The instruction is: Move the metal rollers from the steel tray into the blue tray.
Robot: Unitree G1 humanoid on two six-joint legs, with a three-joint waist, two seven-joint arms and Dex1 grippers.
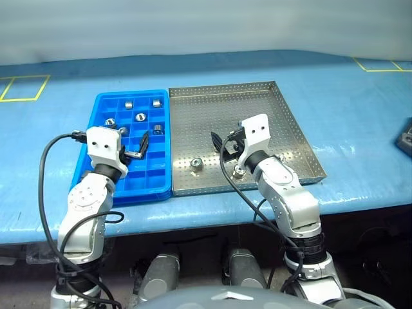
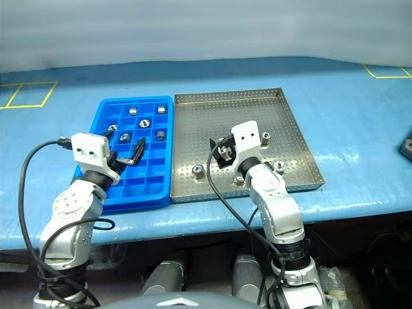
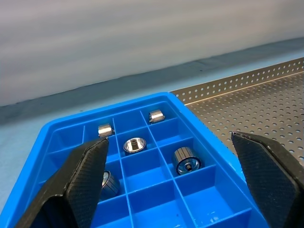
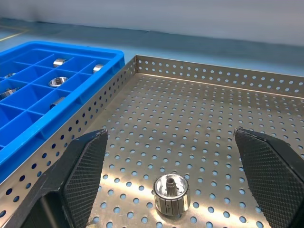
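Over abutting trays, left pincer (image 1: 134,147) and right pincer (image 1: 226,140) gape wide, empty, clear of rims.

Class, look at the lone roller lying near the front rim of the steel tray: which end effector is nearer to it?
Right. The right end effector hovers open just behind the roller, over the steel tray; the left end effector is over the blue tray.

The steel tray (image 4: 199,123) is dull silver metal, its floor perforated with tiny holes. The blue tray (image 3: 156,204) is smooth, glossy plastic. The metal rollers (image 4: 171,194) shine — ribbed sides, polished tops. Both hands' fingers (image 4: 85,175) are matt black with cross-hatched pads.
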